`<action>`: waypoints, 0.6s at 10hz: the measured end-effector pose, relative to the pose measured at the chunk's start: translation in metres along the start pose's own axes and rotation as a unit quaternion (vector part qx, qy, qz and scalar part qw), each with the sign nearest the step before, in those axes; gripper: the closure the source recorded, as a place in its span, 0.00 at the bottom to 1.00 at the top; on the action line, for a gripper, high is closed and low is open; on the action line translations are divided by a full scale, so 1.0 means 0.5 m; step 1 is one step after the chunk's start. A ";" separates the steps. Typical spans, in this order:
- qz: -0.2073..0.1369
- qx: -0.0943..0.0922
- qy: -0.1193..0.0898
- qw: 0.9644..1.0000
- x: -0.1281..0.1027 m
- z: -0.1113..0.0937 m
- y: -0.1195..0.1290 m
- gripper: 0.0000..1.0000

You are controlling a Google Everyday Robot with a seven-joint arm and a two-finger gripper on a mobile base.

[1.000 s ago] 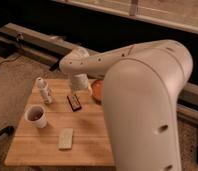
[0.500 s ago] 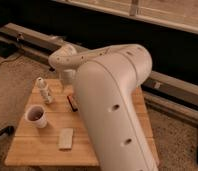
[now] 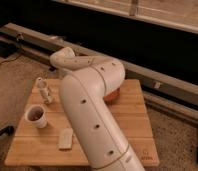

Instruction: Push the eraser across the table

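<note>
Item one: the gripper is sitting out of sight behind the robot's own arm, somewhere below the wrist bend over the far left part of the tabletop. Whether it is spread or pressed together cannot be told.

Item two: one glossy white plastic-shelled robot arm (image 3: 92, 117) is rising from the lower edge. It is built of thick rounded tube segments dotted with small dark round holes, bending at a bulbous elbow and curling leftward into a narrower wrist.

Item three: the eraser is not showing. The arm is blocking the middle of the tabletop, so its place cannot be told.

Item four: one small square light wooden butcher-block table (image 3: 134, 127) is carrying everything, its planks running as long parallel strips.

Left of the arm, three things are resting on the wood:
- One round white cup with a dark inside (image 3: 36, 116) is standing upright.
- One small pale knobbly bottle-like object (image 3: 43, 90) is standing behind the cup.
- One pale whitish flat rectangular block (image 3: 65, 139) is lying near the front edge, just beside the arm.

One orange rounded thing (image 3: 115, 95) is peeking out right of the elbow, mostly hidden.

Speckled grey-beige carpet (image 3: 12, 75) is spreading under the table, and one long pale metal rail (image 3: 167, 82) is running diagonally behind it.
</note>
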 end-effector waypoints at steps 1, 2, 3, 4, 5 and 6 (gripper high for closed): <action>0.001 0.001 0.002 1.000 -0.010 0.009 -0.002 0.31; 0.003 0.003 0.004 1.000 -0.013 0.018 -0.009 0.31; 0.009 0.007 0.007 1.000 -0.019 0.029 -0.019 0.31; 0.013 0.010 0.009 1.000 -0.021 0.044 -0.028 0.31; 0.016 0.012 0.010 1.000 -0.024 0.052 -0.034 0.31; 0.019 0.015 0.012 1.000 -0.025 0.062 -0.043 0.31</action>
